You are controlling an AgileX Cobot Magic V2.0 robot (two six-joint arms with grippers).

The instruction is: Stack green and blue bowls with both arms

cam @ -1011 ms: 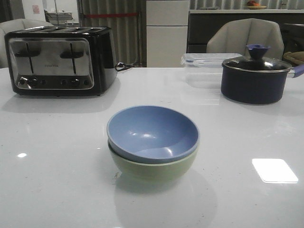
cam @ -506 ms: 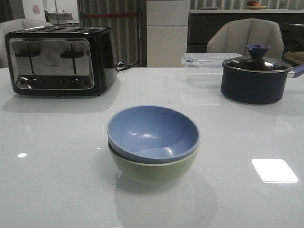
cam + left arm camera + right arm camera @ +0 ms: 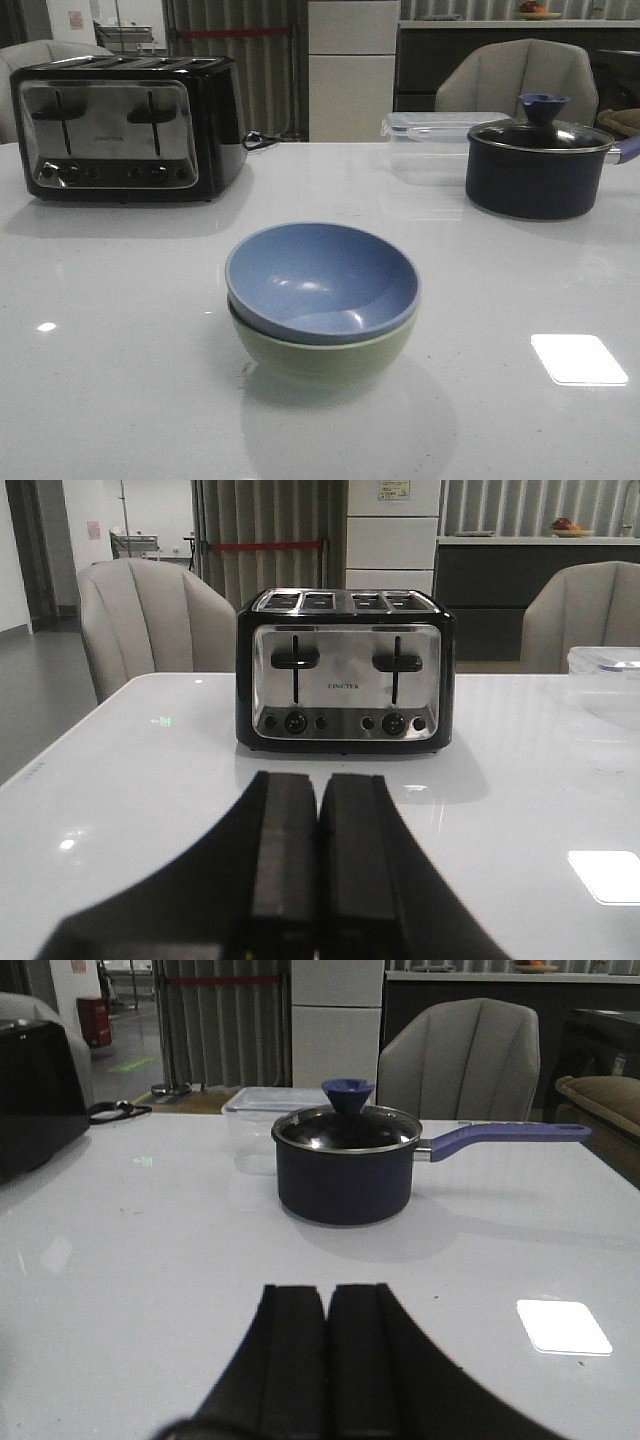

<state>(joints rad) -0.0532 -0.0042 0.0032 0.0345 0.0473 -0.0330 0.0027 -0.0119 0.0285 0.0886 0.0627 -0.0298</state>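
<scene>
In the front view the dusty blue bowl (image 3: 322, 280) sits nested inside the pale green bowl (image 3: 325, 357) at the middle of the white table (image 3: 120, 380). Neither arm shows in that view. My left gripper (image 3: 320, 780) appears only in the left wrist view, its black fingers pressed together with nothing between them, pointing toward the toaster. My right gripper (image 3: 328, 1290) appears only in the right wrist view, shut and empty, pointing toward the pot. Neither wrist view shows the bowls.
A black and chrome toaster (image 3: 125, 125) stands at the back left. At the back right are a dark pot with a blue-knobbed glass lid (image 3: 538, 165) and a clear lidded container (image 3: 430, 140). Grey chairs (image 3: 515, 75) stand behind the table.
</scene>
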